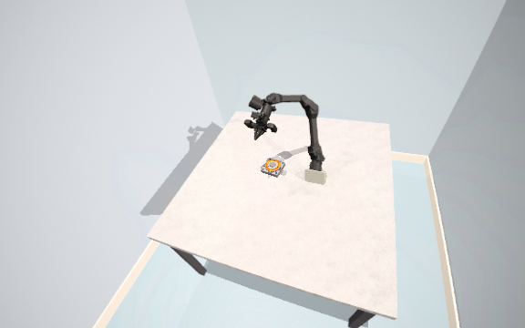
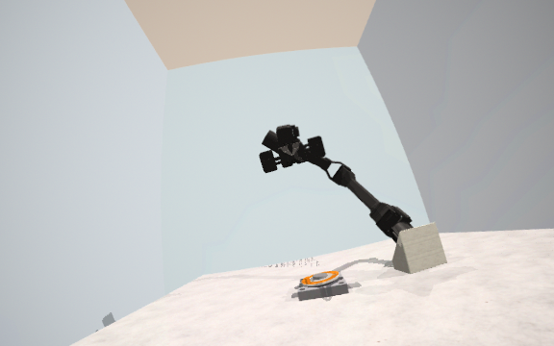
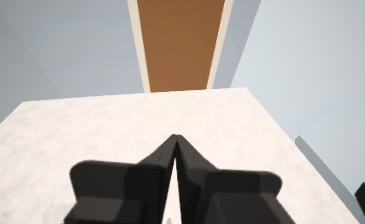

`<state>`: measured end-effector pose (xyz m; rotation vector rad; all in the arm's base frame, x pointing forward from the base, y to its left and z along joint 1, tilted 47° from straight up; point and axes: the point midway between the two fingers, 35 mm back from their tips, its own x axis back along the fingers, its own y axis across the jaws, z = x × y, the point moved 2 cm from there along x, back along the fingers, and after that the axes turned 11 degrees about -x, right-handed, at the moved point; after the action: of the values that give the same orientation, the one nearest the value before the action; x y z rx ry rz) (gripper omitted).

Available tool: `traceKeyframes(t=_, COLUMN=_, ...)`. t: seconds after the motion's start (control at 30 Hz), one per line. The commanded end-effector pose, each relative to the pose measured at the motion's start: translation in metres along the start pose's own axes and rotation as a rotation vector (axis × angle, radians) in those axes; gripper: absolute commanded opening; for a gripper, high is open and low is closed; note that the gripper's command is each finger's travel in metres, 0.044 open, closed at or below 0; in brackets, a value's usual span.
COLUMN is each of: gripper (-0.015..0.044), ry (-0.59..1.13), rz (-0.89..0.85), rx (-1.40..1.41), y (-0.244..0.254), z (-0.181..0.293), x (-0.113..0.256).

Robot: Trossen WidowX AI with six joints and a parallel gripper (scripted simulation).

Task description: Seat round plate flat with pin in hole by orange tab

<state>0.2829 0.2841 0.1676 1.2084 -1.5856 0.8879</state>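
Observation:
The round plate with its orange ring (image 1: pixel 266 166) (image 2: pixel 307 282) sits around the grey post (image 1: pixel 272 164) (image 2: pixel 320 276) on the square grey base (image 1: pixel 269 173) (image 2: pixel 325 292). In the exterior view the plate looks slightly tilted. The tab, its hole and the pin are too small to tell apart. My gripper (image 1: pixel 256 138) (image 2: pixel 290 153) (image 3: pixel 176 138) is shut with nothing between its fingertips. It hangs high above the table, well clear of the plate. The wrist view does not show the plate or the base.
The pale arm mount (image 1: pixel 314 177) (image 2: pixel 423 249) stands on the table (image 1: pixel 262 228) (image 2: pixel 239 312) (image 3: pixel 108 125), to the right of the base in the top and exterior views. The arm arches high from it. The table edge and a brown area beyond it show in the wrist view.

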Motion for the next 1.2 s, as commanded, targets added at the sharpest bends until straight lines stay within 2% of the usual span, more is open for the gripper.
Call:
traceKeyframes(t=0.0, gripper=0.0000, ry=0.206, rz=0.115, rx=-0.319, y=-0.029, z=0.046, x=-0.026)
traceKeyframes(t=0.13, gripper=0.0000, ry=0.423, rz=0.330, rx=-0.681, y=-0.058, z=0.103, x=-0.046)
traceKeyframes(t=0.27, gripper=0.0000, ry=0.530, rz=0.488, rx=-0.865, y=-0.072, z=0.136, x=-0.052)
traceKeyframes(t=0.47, gripper=0.0000, ry=0.691, rz=0.947, rx=-1.194, y=-0.098, z=0.210, x=-0.054)
traceKeyframes(t=0.83, gripper=0.0000, ry=0.694, rz=0.963, rx=-1.202, y=-0.100, z=0.214, x=-0.051)
traceKeyframes(t=1.17, gripper=0.0000, ry=0.694, rz=0.965, rx=-1.201, y=-0.111, z=0.252, x=-0.070)
